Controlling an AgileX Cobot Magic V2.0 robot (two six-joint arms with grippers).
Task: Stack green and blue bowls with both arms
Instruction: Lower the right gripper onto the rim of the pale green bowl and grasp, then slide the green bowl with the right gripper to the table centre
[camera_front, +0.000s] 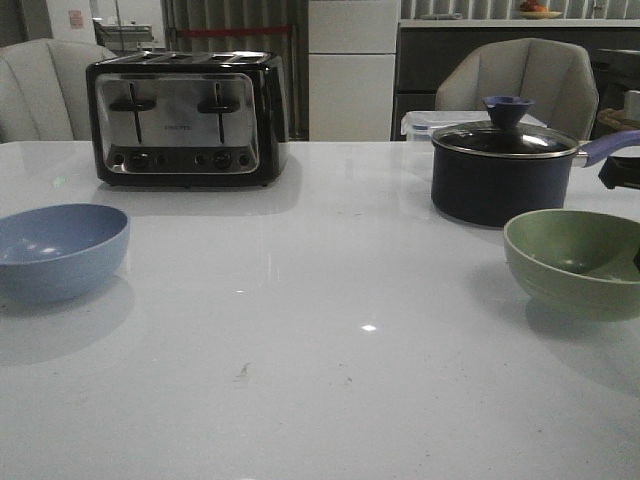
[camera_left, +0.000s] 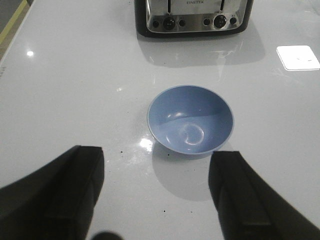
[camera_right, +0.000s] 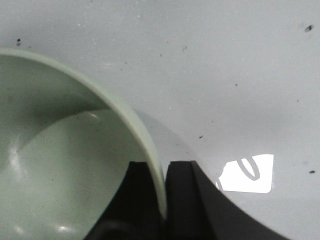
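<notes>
White glossy table (camera_front: 330, 330) fills the foreground, small specks and scuffs on it, bright ceiling light glints reflected in the surface. Dim room overall. Two grey upholstered chairs behind the far edge, one at left (camera_front: 45, 90), one at right (camera_front: 515, 85). Behind center, a white cabinet or fridge front (camera_front: 352, 70) with a horizontal seam. Left of it, dark vertical slats or curtain (camera_front: 235, 25) with a red strip across. Right, a dark counter unit (camera_front: 500, 40) with a pale top, something orange in a dish on it (camera_front: 538, 10). Far left corner holds a lit pale wall, details unclear
</notes>
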